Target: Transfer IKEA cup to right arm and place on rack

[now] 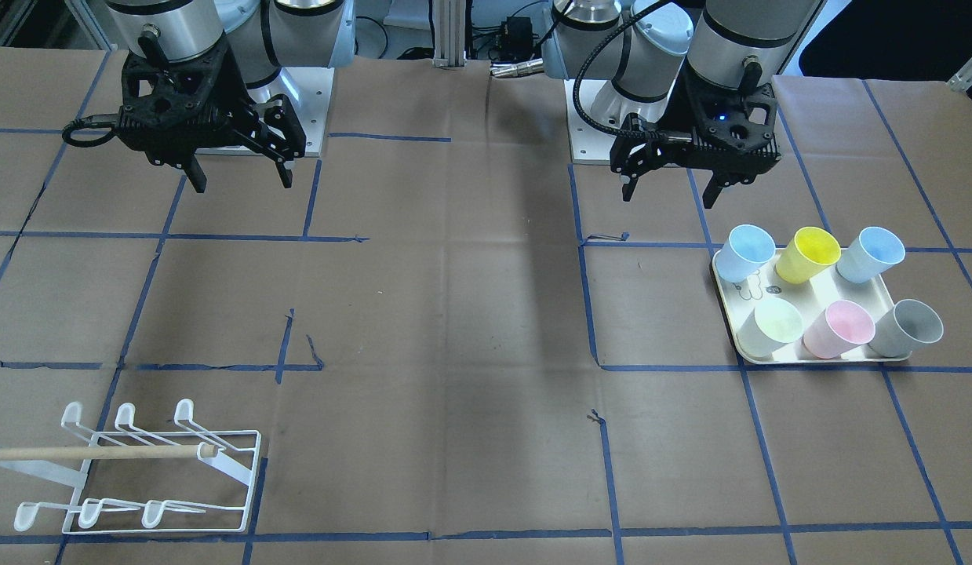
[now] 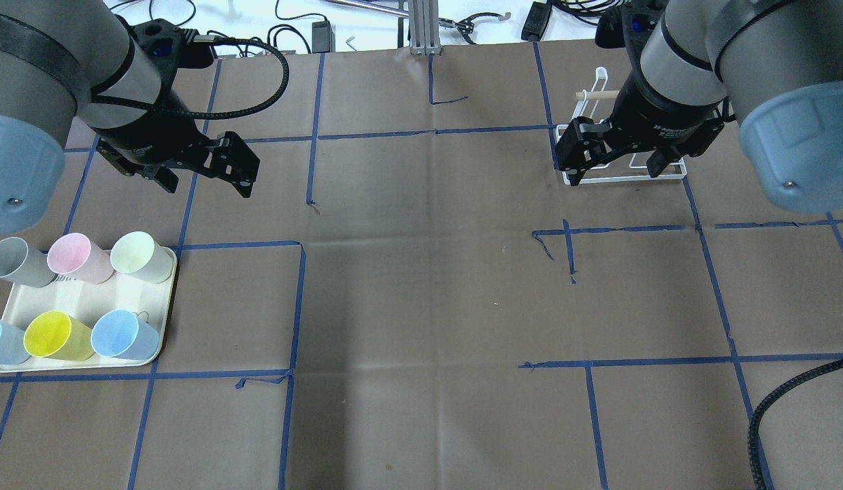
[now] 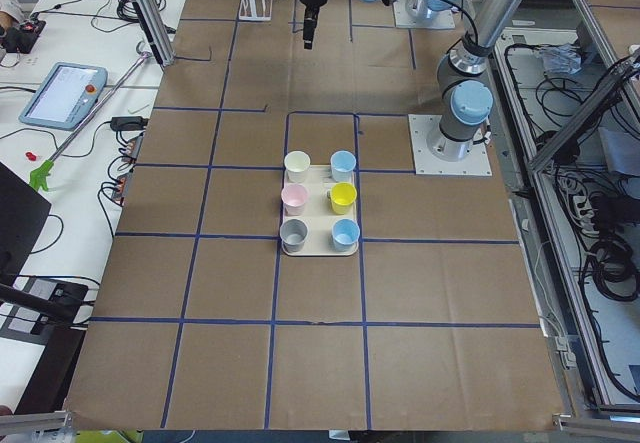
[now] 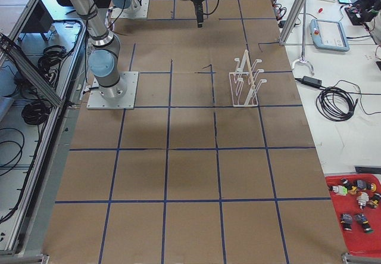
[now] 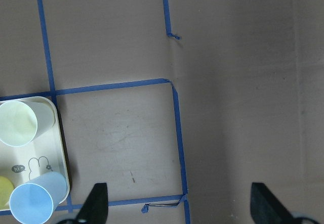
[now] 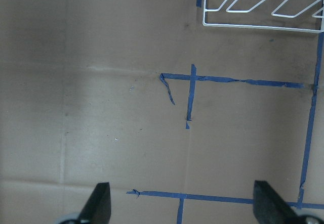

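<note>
Several IKEA cups stand on a cream tray (image 1: 815,359): two blue (image 1: 748,251), yellow (image 1: 807,253), pale green (image 1: 772,328), pink (image 1: 839,328) and grey (image 1: 908,328). The tray (image 2: 88,299) is at the overhead view's left. My left gripper (image 1: 670,196) (image 2: 207,187) hangs open and empty above the table, beside the tray. Its wrist view shows the pale green cup (image 5: 17,123) and a blue cup (image 5: 33,204). My right gripper (image 1: 242,183) (image 2: 613,175) is open and empty. The white wire rack (image 1: 140,471) (image 4: 247,79) holds a wooden dowel; the right gripper partly hides it from overhead.
Brown paper with blue tape lines covers the table. The arms' base plates (image 1: 297,102) sit at the robot's edge. A red bin of small parts (image 4: 357,213) and teach pendants (image 3: 65,93) lie off the table. The rack's edge (image 6: 258,11) shows in the right wrist view.
</note>
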Controlling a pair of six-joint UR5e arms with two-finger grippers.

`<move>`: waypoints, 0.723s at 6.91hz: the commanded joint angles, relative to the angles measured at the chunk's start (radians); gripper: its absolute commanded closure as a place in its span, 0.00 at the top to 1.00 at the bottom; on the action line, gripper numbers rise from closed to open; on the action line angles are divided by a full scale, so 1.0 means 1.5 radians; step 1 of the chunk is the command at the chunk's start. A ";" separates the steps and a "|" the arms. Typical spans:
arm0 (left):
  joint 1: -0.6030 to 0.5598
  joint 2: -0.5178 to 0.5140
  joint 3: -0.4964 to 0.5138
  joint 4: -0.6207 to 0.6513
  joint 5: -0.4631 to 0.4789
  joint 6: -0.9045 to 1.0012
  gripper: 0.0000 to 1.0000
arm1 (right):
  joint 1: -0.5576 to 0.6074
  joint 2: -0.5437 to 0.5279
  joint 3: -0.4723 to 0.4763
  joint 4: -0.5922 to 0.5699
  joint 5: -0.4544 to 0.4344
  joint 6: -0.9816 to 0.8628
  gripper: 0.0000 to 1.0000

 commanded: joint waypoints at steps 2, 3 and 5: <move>0.020 -0.008 0.000 0.000 0.009 0.005 1.00 | 0.000 0.000 0.001 0.001 0.000 0.000 1.00; 0.050 -0.009 0.000 0.001 0.008 0.007 1.00 | 0.000 0.000 0.001 -0.001 0.000 0.000 1.00; 0.149 -0.014 0.000 0.001 0.007 0.083 1.00 | 0.000 -0.001 0.001 -0.002 0.000 0.000 1.00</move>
